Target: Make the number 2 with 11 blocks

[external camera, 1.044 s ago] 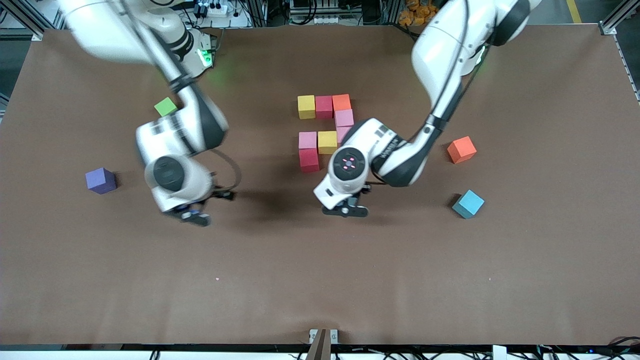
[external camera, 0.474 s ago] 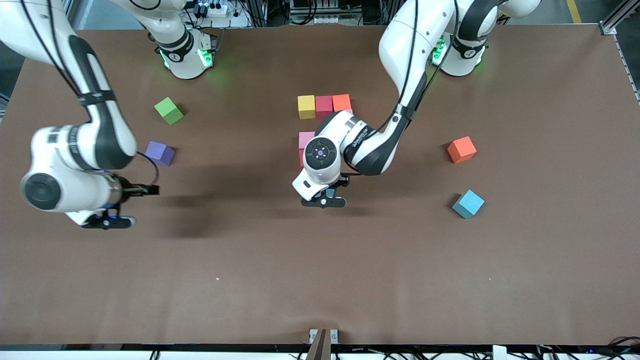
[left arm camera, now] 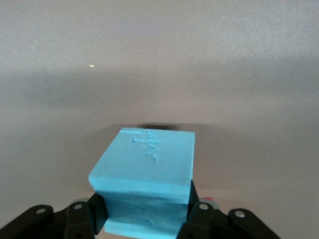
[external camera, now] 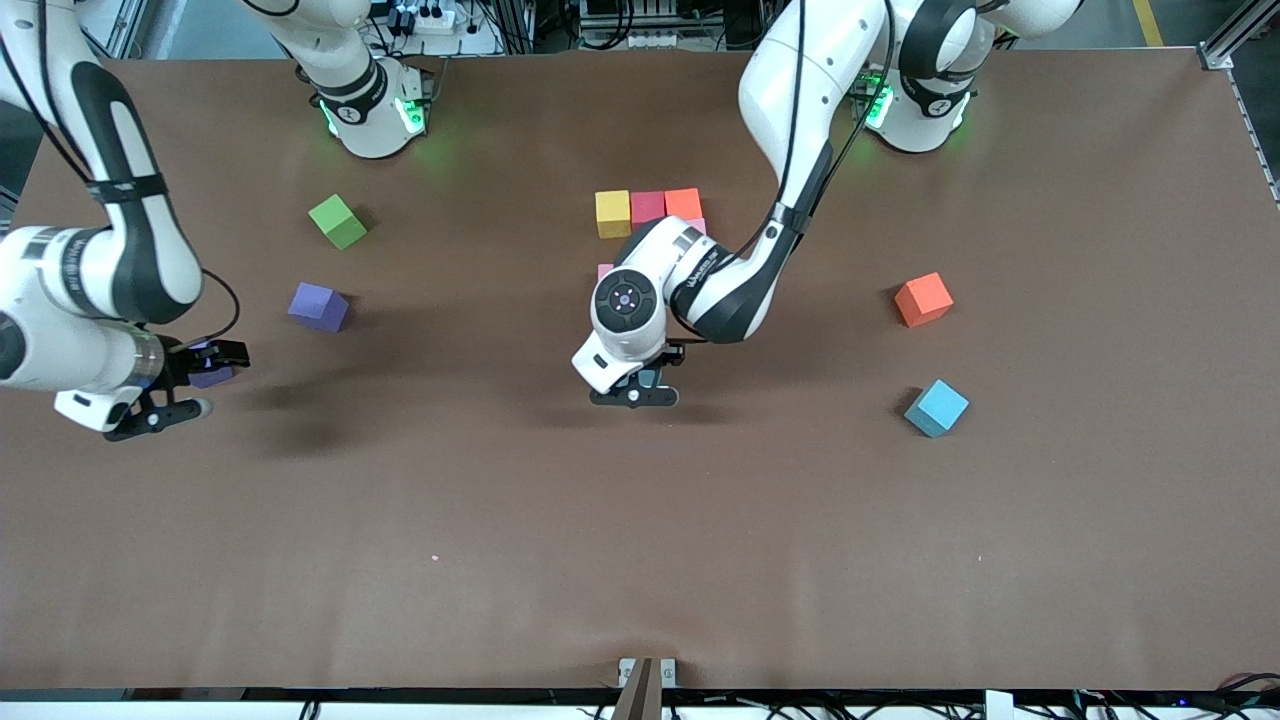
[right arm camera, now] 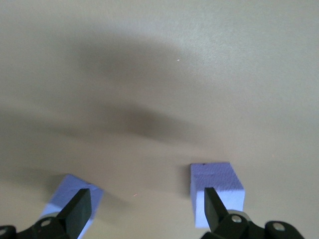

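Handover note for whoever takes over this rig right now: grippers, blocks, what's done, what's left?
Left gripper: shut on a light blue block, over the table beside the number 2.
Right gripper: open, over a purple block.
Done: top row placed; the lower rows are partly hidden by the left arm.
Left: place the held block. Loose: second purple block, orange block, second light blue block.

Left arm (external camera: 628, 300) carried light blue block (external camera: 647, 379) toward right arm's end; right arm (external camera: 60, 330) swung outward.
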Motion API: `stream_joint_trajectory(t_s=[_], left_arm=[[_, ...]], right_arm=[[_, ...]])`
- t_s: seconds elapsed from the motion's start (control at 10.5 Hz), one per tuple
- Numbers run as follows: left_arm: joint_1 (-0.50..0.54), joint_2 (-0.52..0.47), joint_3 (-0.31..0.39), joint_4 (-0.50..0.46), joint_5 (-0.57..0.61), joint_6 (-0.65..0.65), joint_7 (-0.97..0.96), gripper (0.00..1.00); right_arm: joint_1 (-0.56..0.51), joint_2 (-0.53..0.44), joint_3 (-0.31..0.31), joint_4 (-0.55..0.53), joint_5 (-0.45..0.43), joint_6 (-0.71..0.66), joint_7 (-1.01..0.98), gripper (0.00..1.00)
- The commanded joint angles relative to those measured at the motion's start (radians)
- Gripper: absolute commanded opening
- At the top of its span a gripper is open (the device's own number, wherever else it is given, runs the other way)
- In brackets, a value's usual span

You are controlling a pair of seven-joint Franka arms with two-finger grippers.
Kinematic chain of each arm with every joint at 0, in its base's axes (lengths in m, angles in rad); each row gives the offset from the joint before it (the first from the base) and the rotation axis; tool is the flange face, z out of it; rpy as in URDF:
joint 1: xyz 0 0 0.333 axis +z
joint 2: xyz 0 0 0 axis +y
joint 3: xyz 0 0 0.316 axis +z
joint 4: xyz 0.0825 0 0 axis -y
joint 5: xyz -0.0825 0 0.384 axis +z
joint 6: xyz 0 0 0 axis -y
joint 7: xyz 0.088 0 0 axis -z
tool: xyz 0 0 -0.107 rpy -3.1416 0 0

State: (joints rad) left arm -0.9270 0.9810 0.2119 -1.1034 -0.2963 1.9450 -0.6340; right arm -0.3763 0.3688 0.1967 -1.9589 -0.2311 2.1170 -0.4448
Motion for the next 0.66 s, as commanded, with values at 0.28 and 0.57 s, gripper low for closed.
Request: stream_joint_trajectory(t_s=[0.28, 0.57], left_arm=[[-0.039, 0.054, 0.055, 0.063, -0.118, -0.044, -0.038, 0.00], [-0.039, 0.067, 0.064, 0.072, -0.144, -0.041, -0.041, 0.00]], right_arm=[[-0.196, -0.005, 0.017, -0.113, -0.076, 0.152, -0.319, 1.00], [-0.237, 0.051, 0.017, -0.115, -0.099, 0.222, -0.313, 1.00]])
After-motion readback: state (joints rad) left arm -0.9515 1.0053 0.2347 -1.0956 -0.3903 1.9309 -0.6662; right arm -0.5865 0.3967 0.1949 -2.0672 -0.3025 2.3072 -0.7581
